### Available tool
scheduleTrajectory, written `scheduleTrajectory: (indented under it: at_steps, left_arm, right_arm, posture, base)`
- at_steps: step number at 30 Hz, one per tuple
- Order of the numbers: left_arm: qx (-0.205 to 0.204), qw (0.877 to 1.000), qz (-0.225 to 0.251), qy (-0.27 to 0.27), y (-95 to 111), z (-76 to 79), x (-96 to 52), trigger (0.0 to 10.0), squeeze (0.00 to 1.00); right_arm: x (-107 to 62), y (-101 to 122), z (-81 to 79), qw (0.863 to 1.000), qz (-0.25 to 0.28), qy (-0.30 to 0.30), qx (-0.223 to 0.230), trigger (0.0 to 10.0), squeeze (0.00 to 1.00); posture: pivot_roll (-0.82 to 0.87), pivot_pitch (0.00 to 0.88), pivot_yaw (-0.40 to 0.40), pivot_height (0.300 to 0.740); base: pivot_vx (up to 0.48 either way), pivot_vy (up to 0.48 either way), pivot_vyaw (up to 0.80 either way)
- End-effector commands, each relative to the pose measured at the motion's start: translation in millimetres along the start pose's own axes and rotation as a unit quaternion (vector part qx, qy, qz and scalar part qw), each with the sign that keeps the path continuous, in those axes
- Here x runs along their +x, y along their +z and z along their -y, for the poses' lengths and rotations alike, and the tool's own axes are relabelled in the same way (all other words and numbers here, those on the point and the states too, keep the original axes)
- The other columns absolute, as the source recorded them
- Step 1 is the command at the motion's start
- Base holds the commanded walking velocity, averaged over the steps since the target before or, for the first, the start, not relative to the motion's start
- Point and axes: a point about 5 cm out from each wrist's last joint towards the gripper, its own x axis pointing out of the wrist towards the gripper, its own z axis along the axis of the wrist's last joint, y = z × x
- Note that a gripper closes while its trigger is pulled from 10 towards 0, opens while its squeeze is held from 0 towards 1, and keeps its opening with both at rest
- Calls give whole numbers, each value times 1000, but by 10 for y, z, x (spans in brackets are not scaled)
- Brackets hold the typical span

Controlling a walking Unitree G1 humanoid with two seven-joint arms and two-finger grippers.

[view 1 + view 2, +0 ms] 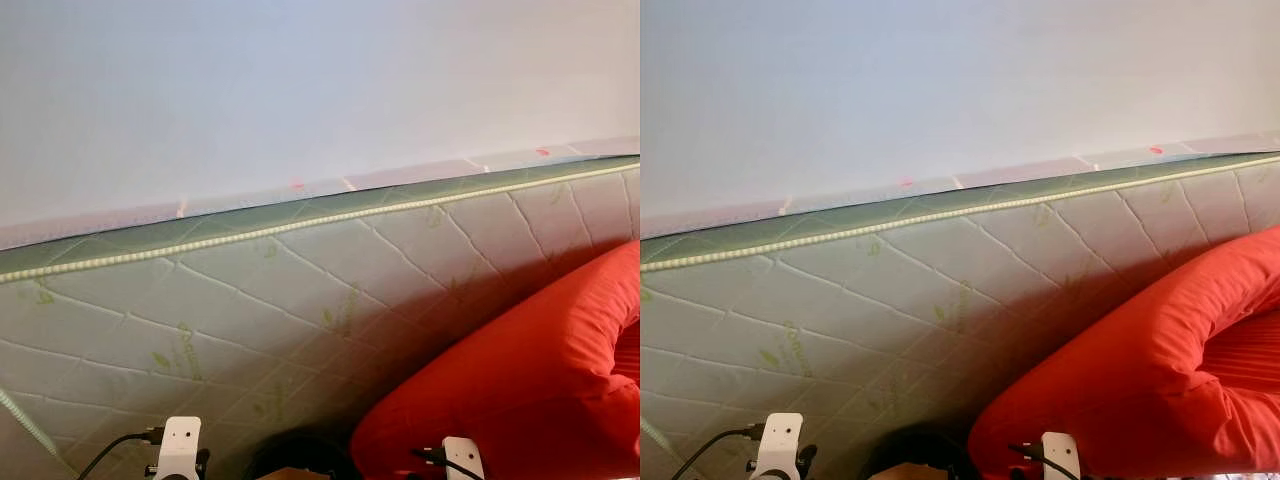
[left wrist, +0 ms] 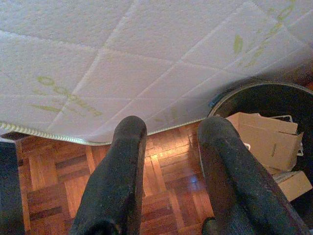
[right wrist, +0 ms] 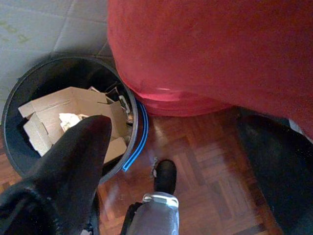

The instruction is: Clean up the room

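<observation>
Beside mattress (image 1: 300, 300), black bin (image 3: 29, 88) w/ cardboard (image 3: 73, 110), left tool (image 2: 168, 142) open, empty

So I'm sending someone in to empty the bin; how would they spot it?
Find the quilted white mattress stood on edge against the wall. On the parquet floor at its foot, beside the big red cushion, stands the round black bin, holding torn cardboard boxes.

Mattress (image 1: 300, 290): off-white, diamond-quilted, pale green leaf print, green edge band with cream piping. Duvet (image 1: 1160, 370): solid red-orange. Wall (image 1: 300, 90): plain white. Parquet floor (image 2: 161, 181): reddish-brown blocks. Bin (image 3: 19, 93): black, holding tan cardboard (image 3: 58, 112). Fingers (image 2: 117, 181): black.
</observation>
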Motion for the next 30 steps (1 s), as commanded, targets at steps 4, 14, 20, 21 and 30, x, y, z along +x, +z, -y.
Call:
scheduleTrajectory:
  at_steps: [4,14,20,21,30]
  left_arm:
    - [-1,1000,-11,2,-46,-31,-9,10000,0]
    - [-1,1000,-7,0,-7,7,3,10000,0]
    - [2,1000,-2,-2,18,12,9,10000,0]
    - [3,1000,-2,-2,19,11,9,10000,0]
    - [4,1000,3,-2,40,21,14,10000,0]
  right_arm:
    - [-7,25,85,1000,7,-18,13,10000,0]
    - [-7,26,86,1000,7,-18,14,10000,0]
    - [-7,27,85,1000,7,-18,14,10000,0]
    - [-7,27,85,1000,7,-18,14,10000,0]
    - [-7,27,82,1000,7,-17,14,10000,0]
  posture:
    - [71,9,-37,740]
    - [72,10,-38,740]
    - [75,12,-38,740]
    - [75,12,-38,740]
    - [76,13,-37,740]
  base:
    - [-61,0,0]
    - [-272,0,0]
    - [-189,0,0]
    - [277,0,0]
    - [-284,0,0]
